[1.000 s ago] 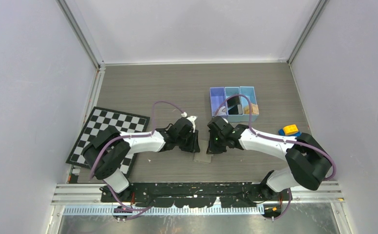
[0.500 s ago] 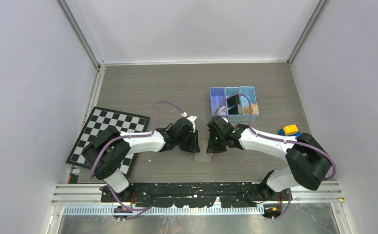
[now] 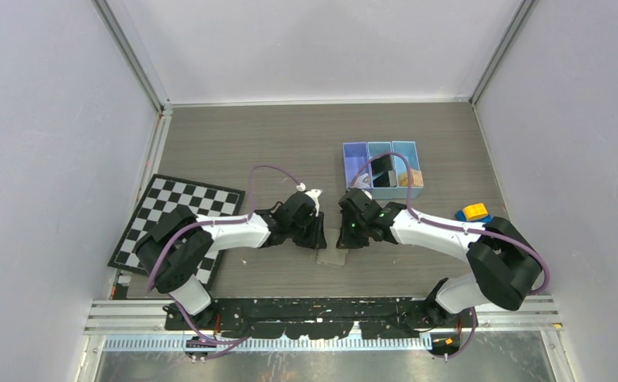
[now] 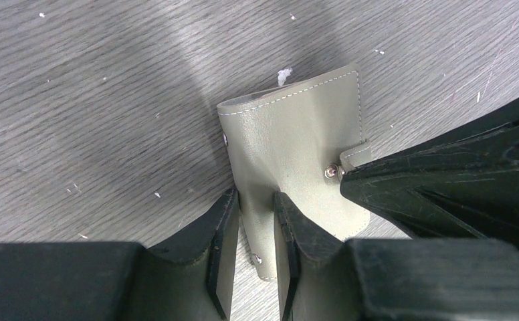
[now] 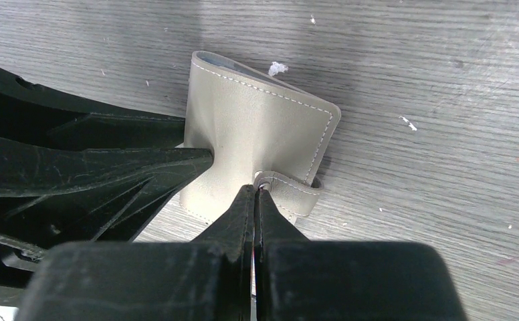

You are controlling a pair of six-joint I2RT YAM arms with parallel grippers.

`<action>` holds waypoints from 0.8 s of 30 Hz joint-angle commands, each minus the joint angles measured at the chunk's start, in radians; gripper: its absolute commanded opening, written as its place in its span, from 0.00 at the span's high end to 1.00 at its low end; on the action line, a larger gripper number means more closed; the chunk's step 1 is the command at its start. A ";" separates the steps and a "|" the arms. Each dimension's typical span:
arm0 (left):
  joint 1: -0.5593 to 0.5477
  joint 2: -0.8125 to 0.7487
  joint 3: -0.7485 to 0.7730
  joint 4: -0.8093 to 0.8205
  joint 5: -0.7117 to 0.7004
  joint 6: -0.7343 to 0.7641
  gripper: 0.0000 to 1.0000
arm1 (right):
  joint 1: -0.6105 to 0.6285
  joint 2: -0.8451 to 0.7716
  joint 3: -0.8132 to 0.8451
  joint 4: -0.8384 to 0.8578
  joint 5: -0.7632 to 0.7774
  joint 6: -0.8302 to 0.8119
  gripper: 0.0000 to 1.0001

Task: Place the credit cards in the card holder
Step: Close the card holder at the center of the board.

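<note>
The card holder (image 3: 332, 253) is a closed grey-taupe wallet lying on the table between my two grippers. It also shows in the left wrist view (image 4: 297, 134) and the right wrist view (image 5: 257, 127). My left gripper (image 4: 253, 224) is shut on the holder's near-left edge, and the leather puckers between its fingers. My right gripper (image 5: 254, 194) is shut with its tips on the holder's snap tab (image 5: 290, 189). An orange and a whitish shape in the blue tray may be the credit cards; I cannot tell.
A blue three-compartment tray (image 3: 383, 145) stands behind the right gripper, with a dark object in its middle compartment. A black-and-white chessboard (image 3: 162, 208) lies at the left. A yellow and blue block (image 3: 473, 212) sits at the right. Walls close in three sides.
</note>
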State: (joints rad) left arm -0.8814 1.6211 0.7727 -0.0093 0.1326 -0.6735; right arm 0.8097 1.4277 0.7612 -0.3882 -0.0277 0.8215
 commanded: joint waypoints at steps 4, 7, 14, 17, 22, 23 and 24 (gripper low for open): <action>-0.004 0.028 -0.001 -0.053 -0.033 0.023 0.75 | 0.003 0.027 0.032 0.043 -0.002 -0.008 0.99; -0.004 0.026 -0.001 -0.056 -0.034 0.025 0.75 | 0.003 0.032 0.029 0.055 -0.007 -0.006 0.99; -0.004 0.025 0.000 -0.058 -0.034 0.026 0.75 | 0.003 0.044 0.033 0.074 -0.009 -0.005 1.00; -0.004 0.022 0.002 -0.061 -0.035 0.027 0.75 | 0.003 0.052 0.036 0.078 -0.014 -0.008 0.99; -0.004 0.026 0.004 -0.063 -0.034 0.028 0.76 | 0.003 0.082 0.046 0.074 -0.021 -0.009 0.99; -0.004 0.026 0.005 -0.063 -0.034 0.028 0.76 | 0.003 0.087 0.049 0.073 -0.021 -0.008 0.99; -0.004 0.026 0.005 -0.063 -0.034 0.029 0.76 | 0.003 0.091 0.050 0.067 -0.022 -0.008 0.99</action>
State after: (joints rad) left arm -0.8814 1.6211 0.7742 -0.0158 0.1307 -0.6727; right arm 0.8089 1.4719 0.7860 -0.3912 -0.0399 0.8135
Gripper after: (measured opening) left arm 0.249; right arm 0.017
